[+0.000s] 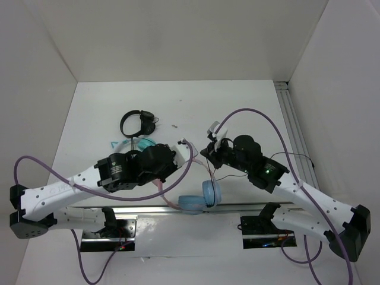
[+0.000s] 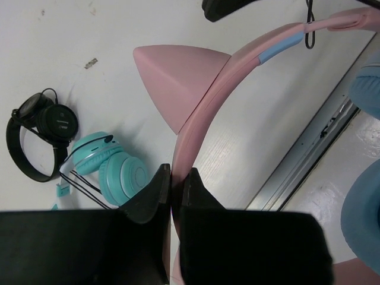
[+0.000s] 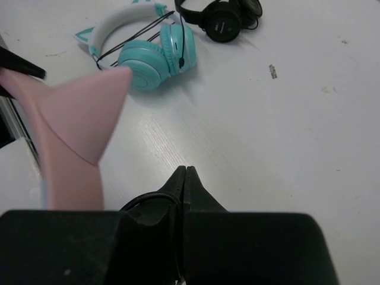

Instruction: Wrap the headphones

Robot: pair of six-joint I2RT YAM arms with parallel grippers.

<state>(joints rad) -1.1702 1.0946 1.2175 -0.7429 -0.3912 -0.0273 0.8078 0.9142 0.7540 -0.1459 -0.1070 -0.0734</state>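
Note:
The headphones have a pink headband (image 2: 196,113) with a pink cat ear (image 2: 178,77) and light blue ear cups (image 1: 191,203). My left gripper (image 2: 176,172) is shut on the headband and holds it over the table's near edge, cups hanging by the metal rail. The cat ear also shows in the right wrist view (image 3: 77,113). My right gripper (image 3: 185,169) is shut on the thin black cable (image 3: 152,193), which loops beside its left finger. In the top view the right gripper (image 1: 212,151) is just right of the left gripper (image 1: 163,166), and the cable (image 1: 209,178) runs down toward the cups.
Teal cat-ear headphones (image 3: 148,53) lie on the table behind the left arm, with small black headphones (image 1: 138,122) farther back. A metal rail (image 1: 148,209) runs along the near edge and another (image 1: 294,130) along the right side. White walls enclose the table.

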